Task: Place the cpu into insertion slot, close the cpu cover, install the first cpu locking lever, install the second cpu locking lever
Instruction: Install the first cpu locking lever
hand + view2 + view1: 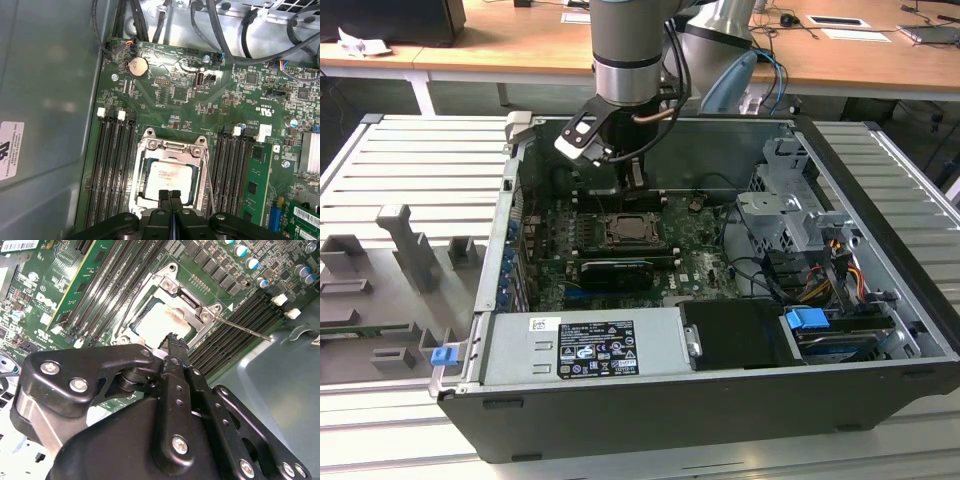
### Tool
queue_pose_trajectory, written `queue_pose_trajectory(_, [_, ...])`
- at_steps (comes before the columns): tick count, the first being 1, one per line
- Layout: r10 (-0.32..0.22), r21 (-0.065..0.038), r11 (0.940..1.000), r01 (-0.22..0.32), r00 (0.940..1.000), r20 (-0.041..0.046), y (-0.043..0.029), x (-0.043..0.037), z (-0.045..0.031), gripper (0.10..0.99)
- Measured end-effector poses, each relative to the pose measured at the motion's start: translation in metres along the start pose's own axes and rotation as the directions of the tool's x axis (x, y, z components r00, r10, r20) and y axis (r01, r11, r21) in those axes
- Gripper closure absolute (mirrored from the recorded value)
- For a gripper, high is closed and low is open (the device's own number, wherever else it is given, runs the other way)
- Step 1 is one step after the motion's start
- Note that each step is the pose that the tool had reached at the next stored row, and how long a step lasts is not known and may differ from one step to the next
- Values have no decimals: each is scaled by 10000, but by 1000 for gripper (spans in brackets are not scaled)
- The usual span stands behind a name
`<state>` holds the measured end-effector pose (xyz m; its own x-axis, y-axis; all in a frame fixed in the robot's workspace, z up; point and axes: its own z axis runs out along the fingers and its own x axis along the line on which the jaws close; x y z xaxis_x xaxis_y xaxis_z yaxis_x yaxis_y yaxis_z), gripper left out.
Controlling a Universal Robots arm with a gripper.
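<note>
The cpu (167, 175) lies in the insertion slot (628, 232), its pale top (160, 320) showing through the window of the cpu cover (170, 147). The silver cover (192, 305) lies flat over the chip. My gripper (170, 196) hangs just above the socket. It is shut, fingertips pressed together with nothing between them, in both wrist views (172, 340) and in the exterior view (636, 180). A thin metal locking lever (245, 329) juts out from one corner of the socket, and another runs along one side of the socket (210, 192).
Long black memory slots (110, 165) flank the socket on both sides. The open computer case (720, 400) has a drive cage (785, 215), loose cables (760, 270) and a power supply (585, 345). A case wall (45, 100) stands close by.
</note>
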<state>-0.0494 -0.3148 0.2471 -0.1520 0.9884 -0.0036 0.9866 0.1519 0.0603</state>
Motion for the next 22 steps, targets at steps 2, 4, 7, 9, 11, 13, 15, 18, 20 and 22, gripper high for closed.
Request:
queue_pose_trajectory(2, [-43, -1, 10000, 43, 10000, -3, 0, 0, 0, 980])
queue_pose_trajectory(4, [-93, -1, 10000, 93, 10000, -6, 0, 0, 0, 980])
queue_pose_trajectory(7, [-160, -1, 9999, 160, 9999, -10, 0, 0, 0, 980])
queue_pose_trajectory(9, [-210, -1, 9998, 210, 9998, -12, 0, 0, 0, 980])
queue_pose_trajectory(11, [-255, -1, 9997, 255, 9997, -16, 0, 0, 0, 980])
queue_pose_trajectory(13, [-329, -2, 9995, 329, 9995, -20, 0, 0, 0, 980])
queue_pose_trajectory(15, [-398, -2, 9992, 398, 9992, -24, 0, 0, 0, 980])
queue_pose_trajectory(18, [-513, -3, 9987, 513, 9987, -31, 0, 0, 0, 980])
queue_pose_trajectory(20, [-581, -3, 9983, 581, 9983, -35, 0, 0, 0, 980])
queue_pose_trajectory(22, [-649, -4, 9979, 649, 9979, -40, 0, 0, 0, 980])
